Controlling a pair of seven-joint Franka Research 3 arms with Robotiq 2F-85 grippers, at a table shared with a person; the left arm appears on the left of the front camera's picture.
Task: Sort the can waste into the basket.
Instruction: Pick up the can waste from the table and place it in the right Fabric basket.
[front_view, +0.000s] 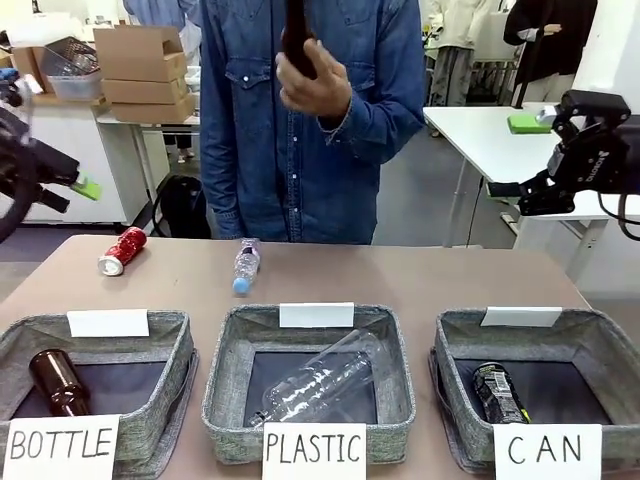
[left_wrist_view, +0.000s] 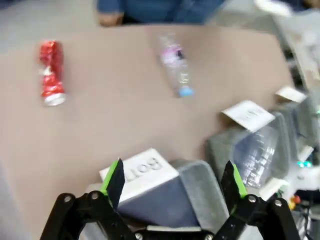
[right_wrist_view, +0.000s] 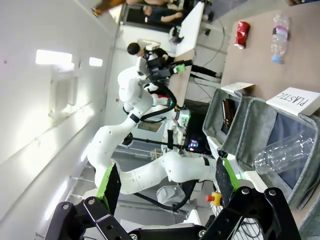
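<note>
The red can with a silver top lies on its side at the far left of the table, also seen in the left wrist view and the right wrist view. The black can lies inside the grey CAN basket at the front right. My left gripper hovers open, high off the table's left edge; its fingers spread above the BOTTLE basket's corner. My right gripper hangs open, high beyond the right side of the table, its own view showing nothing between the fingers.
A small clear bottle lies mid-table at the far side. The PLASTIC basket holds a clear bottle, and the BOTTLE basket a brown one. A person in a denim shirt stands behind the table holding a dark bottle up.
</note>
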